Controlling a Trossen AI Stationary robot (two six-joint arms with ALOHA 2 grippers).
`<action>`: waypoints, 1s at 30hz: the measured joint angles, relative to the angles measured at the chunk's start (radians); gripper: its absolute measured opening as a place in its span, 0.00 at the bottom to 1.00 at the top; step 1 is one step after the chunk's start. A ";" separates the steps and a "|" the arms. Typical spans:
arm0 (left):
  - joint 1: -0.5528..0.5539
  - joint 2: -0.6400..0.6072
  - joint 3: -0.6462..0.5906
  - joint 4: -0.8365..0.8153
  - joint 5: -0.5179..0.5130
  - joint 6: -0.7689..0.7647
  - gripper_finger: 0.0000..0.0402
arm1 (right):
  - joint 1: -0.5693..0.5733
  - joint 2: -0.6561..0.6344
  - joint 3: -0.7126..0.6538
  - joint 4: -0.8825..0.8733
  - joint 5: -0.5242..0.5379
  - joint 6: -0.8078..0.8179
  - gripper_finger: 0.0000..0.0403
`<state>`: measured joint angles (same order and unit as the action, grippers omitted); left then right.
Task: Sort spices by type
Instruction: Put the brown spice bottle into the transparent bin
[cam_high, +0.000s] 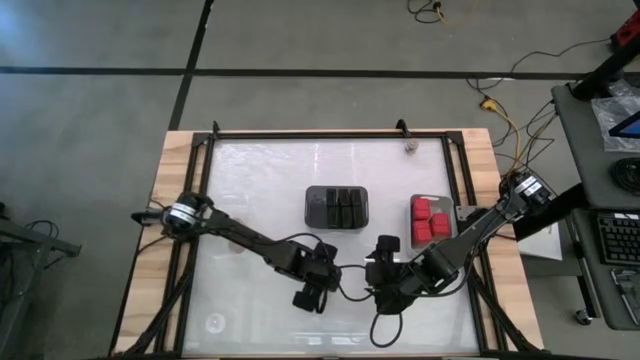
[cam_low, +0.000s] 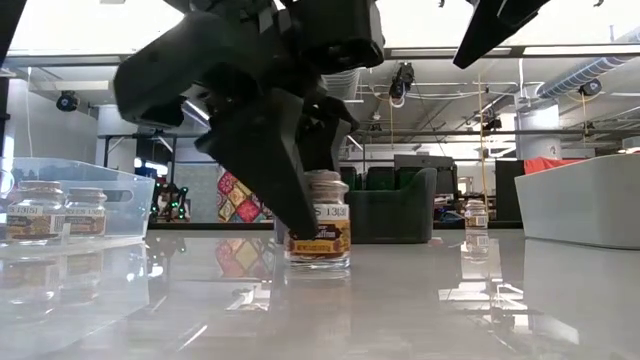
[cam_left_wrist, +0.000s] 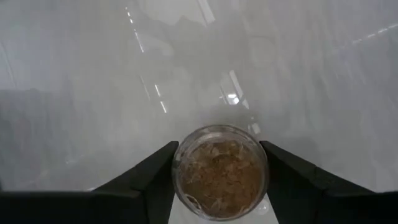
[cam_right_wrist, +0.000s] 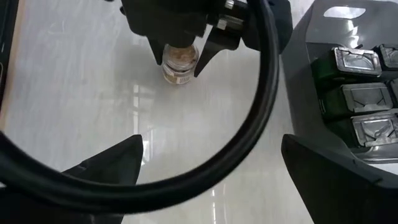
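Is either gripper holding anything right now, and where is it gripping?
The left gripper has its fingers on either side of a clear spice jar that stands on the table; whether they clamp it cannot be told. The right gripper is open and empty.

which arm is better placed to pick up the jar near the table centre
Left. The left gripper already straddles the jar, one finger on each side, jaws open. The right gripper sits beside it, open and empty, with the jar ahead of its fingers.

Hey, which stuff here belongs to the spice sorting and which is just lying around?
Job:
spice jar between the left gripper fingers
red blocks
dark blocks in their tray
jars in the clear bin
right gripper, open, waiting

Lying about:
keyboard
cables
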<state>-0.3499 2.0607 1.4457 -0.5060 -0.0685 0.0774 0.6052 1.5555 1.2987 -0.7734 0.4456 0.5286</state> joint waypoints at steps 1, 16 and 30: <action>0.001 0.005 0.003 0.001 0.000 0.000 0.49 | 0.000 0.000 0.000 -0.001 0.000 0.003 0.93; 0.005 -0.003 0.031 -0.008 0.000 -0.007 0.60 | 0.000 0.000 0.000 -0.006 -0.001 0.016 0.93; 0.007 -0.001 0.032 0.060 0.002 -0.188 0.63 | 0.001 0.000 0.001 -0.038 -0.024 0.048 0.93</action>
<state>-0.3431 2.0602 1.4773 -0.4463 -0.0669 -0.1109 0.6064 1.5558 1.2999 -0.8112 0.4217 0.5769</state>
